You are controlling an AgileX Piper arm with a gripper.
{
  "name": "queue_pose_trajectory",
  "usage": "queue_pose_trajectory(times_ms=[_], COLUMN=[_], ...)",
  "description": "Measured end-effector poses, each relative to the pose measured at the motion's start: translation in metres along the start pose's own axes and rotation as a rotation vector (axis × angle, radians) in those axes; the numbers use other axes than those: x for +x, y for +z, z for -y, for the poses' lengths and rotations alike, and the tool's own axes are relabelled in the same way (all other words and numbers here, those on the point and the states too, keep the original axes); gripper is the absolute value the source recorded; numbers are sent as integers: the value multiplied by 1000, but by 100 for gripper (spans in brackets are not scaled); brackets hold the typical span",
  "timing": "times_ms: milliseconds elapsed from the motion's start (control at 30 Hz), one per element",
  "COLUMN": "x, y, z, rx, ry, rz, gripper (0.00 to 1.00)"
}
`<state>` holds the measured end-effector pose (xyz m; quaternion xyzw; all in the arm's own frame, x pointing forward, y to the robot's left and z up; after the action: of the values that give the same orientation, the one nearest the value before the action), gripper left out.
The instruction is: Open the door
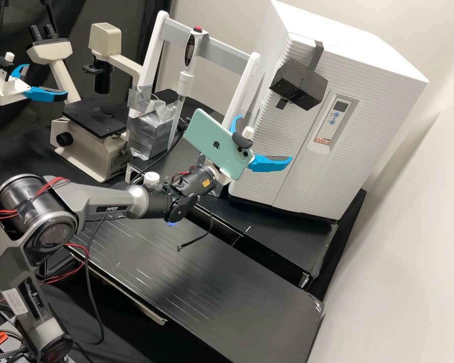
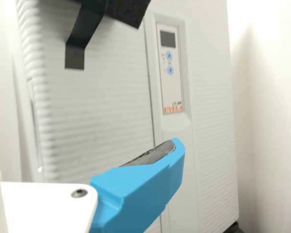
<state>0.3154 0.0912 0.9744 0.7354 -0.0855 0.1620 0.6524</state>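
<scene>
In the high view, we see the fingers [image 1: 270, 163] spread wide near the shut door [image 1: 287, 131], presumably ready to straddle a hold; the strapped black block [image 1: 298, 84] may serve as one. In the wrist view, the door adjoins the panel [image 2: 170, 73].

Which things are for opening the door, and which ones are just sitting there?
For the job:
- white cabinet
- its door
- dark grey arm

Just there:
- microscope
- silver-wrapped bundle
- green phone, fixed on the arm
</scene>
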Motion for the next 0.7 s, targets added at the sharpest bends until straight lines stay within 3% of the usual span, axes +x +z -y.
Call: queue_pose_trajectory(times_ms=[67,100,167,567,600,700], x=[5,6,10,17,18,19], y=[-2,-1,-1,-7,-7,-11], z=[-2,-1,-2,1,0,2], rx=[1,-1,-14,-13,-15,-30], ry=[10,10,13,12,13,2], rz=[0,5,9,4,3,-1], gripper=[100,0,0,0,100,100])
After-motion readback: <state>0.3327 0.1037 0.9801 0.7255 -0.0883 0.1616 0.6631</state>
